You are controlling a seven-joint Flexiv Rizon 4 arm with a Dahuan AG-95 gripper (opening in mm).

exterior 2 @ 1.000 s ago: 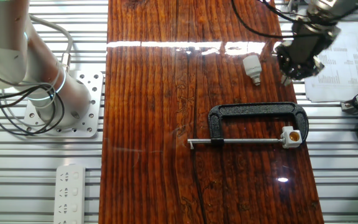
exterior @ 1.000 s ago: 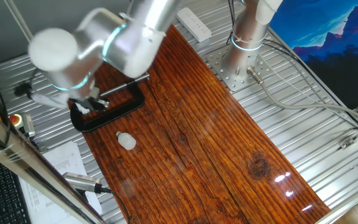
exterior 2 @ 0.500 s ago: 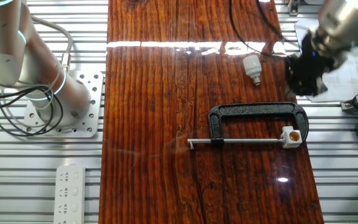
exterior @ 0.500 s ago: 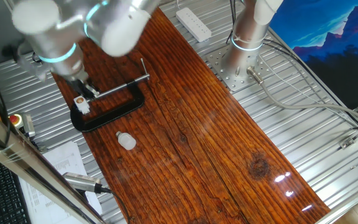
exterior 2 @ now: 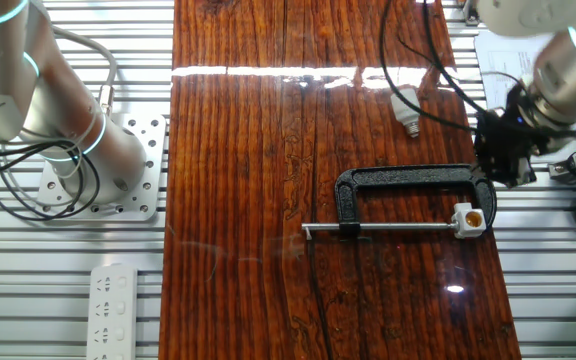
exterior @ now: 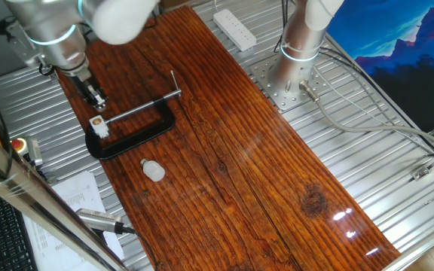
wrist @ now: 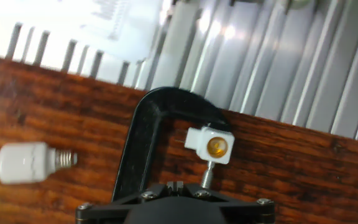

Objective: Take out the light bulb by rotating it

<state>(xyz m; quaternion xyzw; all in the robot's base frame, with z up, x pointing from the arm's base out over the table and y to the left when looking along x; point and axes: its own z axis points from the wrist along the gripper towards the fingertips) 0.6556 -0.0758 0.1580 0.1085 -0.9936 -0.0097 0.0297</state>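
Observation:
The light bulb point(exterior: 154, 170) lies on its side on the wooden board, out of the socket; it also shows in the other fixed view point(exterior 2: 404, 106) and at the left of the hand view point(wrist: 30, 163). The small white socket point(exterior: 99, 126) point(exterior 2: 470, 219) point(wrist: 210, 145) sits empty on the screw rod of the black C-clamp point(exterior: 138, 135) point(exterior 2: 408, 178) point(wrist: 145, 137). My gripper point(exterior: 93, 96) point(exterior 2: 500, 165) point(wrist: 176, 185) hangs above the clamp's socket end, shut and empty, apart from the bulb.
A white power strip point(exterior: 234, 28) point(exterior 2: 111, 300) lies off the board near the arm's base point(exterior: 296, 53) point(exterior 2: 88, 160). Papers point(exterior: 77, 192) point(exterior 2: 538, 120), a red button point(exterior: 19, 144) and a metal tool point(exterior: 100, 220) lie on the slatted metal table beside the board.
The arm has swung away from the bulb's side to the socket end of the clamp and risen. The bulb, socket and clamp have not moved.

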